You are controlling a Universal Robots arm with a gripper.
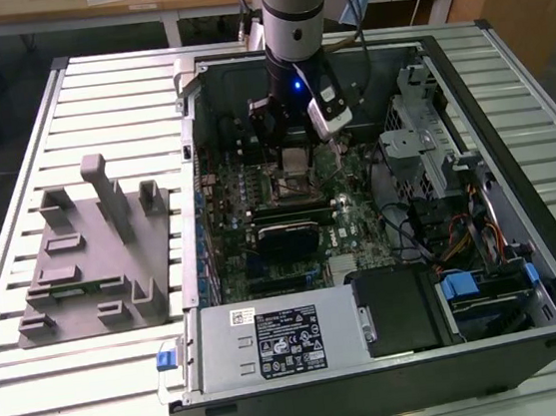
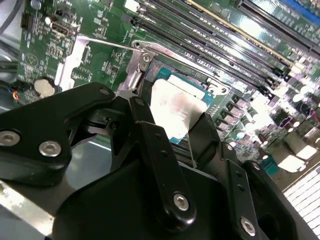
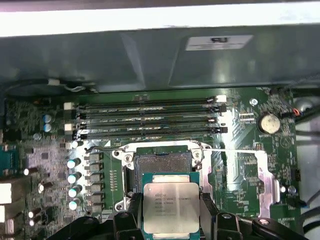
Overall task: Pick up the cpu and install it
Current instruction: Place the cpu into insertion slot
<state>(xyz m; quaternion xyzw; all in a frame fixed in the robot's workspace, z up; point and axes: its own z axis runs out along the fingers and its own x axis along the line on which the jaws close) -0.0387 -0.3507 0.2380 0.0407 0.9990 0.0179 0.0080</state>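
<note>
Pale silver metal on top, thin green rim around it: cpu (image 3: 171, 206), pinched at two opposite edges by the black fingers (image 3: 131, 220) of the gripper (image 3: 170, 222), narrowed to the chip's own width and gripping nothing else. Held flat, lid upward, inside the open computer case (image 1: 281, 413), hanging over the green motherboard (image 3: 245, 107) and just short of the bare socket (image 3: 157, 167) in the first wrist view. Not seated: socket field uncovered, metal load frame (image 3: 265, 180) swung aside. Memory slots (image 3: 145, 117) close behind the socket. Grey plastic fixture (image 1: 92, 254) well apart, out on the slatted table (image 1: 96, 108) at the exterior view's left. Judged by look alone: very light, fully stiff, no give under the pads, yet fragile, with underside contacts and fine socket pins easily harmed by a tilt, a scrape or a drop. Smooth lid and thin board edges probably slippery against hard pads, so little margin for slip. Best hold: the bare side edges, square and level, as gripped here. No contact with the underside, no pressing on the lid corners. Firm but modest squeeze, enough for so little weight.
</note>
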